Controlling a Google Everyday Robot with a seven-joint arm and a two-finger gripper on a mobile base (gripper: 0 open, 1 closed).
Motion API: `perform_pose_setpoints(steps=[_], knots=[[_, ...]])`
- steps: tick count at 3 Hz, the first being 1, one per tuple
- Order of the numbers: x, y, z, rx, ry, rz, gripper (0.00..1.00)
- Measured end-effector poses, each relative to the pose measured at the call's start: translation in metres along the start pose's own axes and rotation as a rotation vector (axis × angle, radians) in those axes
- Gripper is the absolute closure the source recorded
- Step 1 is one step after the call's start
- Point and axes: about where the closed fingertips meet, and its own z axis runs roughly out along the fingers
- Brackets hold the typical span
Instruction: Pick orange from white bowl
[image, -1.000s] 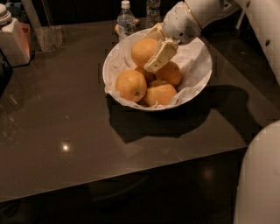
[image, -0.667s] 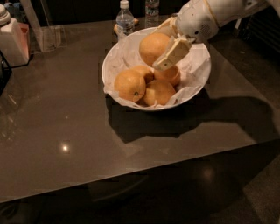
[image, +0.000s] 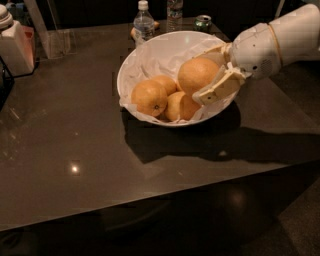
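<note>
The white bowl (image: 131, 70), lined with crumpled white paper, stands on the dark table. My gripper (image: 202, 80) reaches in from the right and is shut on the orange (image: 197, 74), the biggest and roundest fruit, holding it above the other fruits near the bowl's right rim. One cream finger (image: 220, 87) lies across the orange's front right side; the other is behind it. Four smaller oranges stay in the bowl: one with a dark stem dot (image: 149, 98) at the front left, one (image: 179, 106) under the held orange, one (image: 165, 82) behind, one hidden by the held orange.
Two clear water bottles (image: 143, 21) and a green can (image: 202, 22) stand behind the bowl. A white jug (image: 15, 42) and a clear holder (image: 52, 35) sit at the back left. The table's front edge (image: 150, 200) runs across the lower part of the view.
My gripper has carried the orange toward the bowl's right side. The view has not shifted, and the bowl sits in the same place.
</note>
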Motion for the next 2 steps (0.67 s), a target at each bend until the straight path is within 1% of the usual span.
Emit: perform_pose_setpoints(steps=[1, 2], knots=[[0.001, 0.026, -0.021, 0.070, -0.024, 0.009, 1.00], [-0.004, 0.051, -0.038, 0.143, -0.045, -0.010, 1.00]])
